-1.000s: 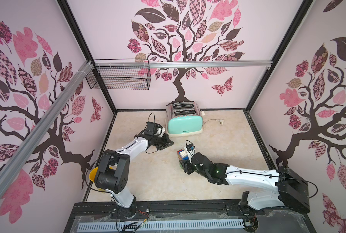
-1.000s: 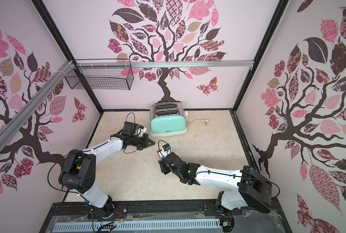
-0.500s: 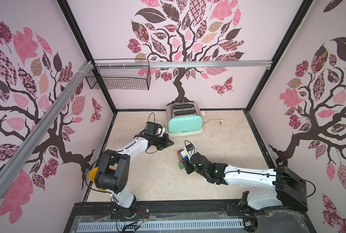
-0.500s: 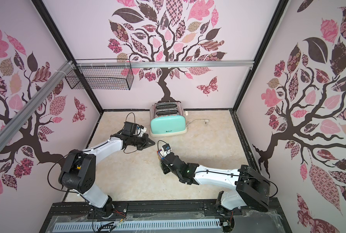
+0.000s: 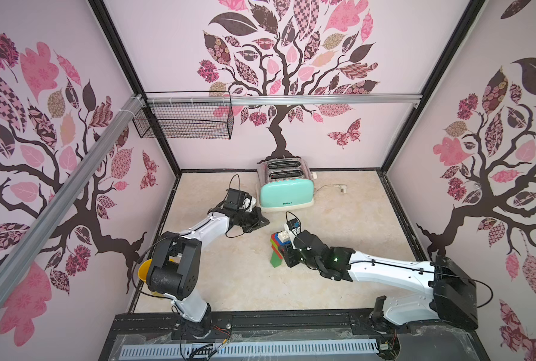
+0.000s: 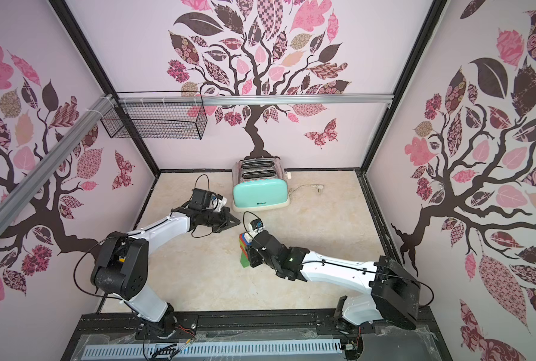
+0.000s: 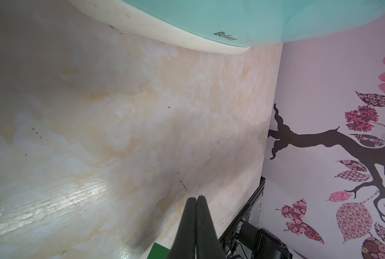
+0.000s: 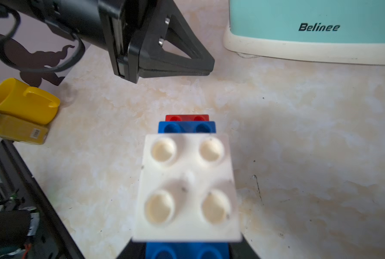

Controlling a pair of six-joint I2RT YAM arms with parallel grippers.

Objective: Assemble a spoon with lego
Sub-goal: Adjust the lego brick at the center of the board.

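Note:
The spoon (image 5: 277, 242) is a stack of red, green and blue bricks with a white tip. It stands tilted in mid-floor in both top views, its green handle (image 6: 245, 261) reaching down to the floor. My right gripper (image 5: 287, 254) is shut on it from the right. In the right wrist view the white brick (image 8: 187, 186) fills the middle, and a blue brick sits between the black fingers (image 8: 246, 251). My left gripper (image 5: 262, 222) is shut and empty, low over the floor just left of the toaster. Its tips (image 7: 196, 198) touch in the left wrist view.
A mint toaster (image 5: 287, 192) stands at the back, its plug (image 5: 341, 188) lying to its right. A yellow mug (image 8: 23, 101) stands beside a yellow bottle (image 8: 18, 131) by the left arm's base. A wire basket (image 5: 185, 120) hangs on the back left wall.
My right gripper's jaws have closed in on the brick build. The left arm has not moved.

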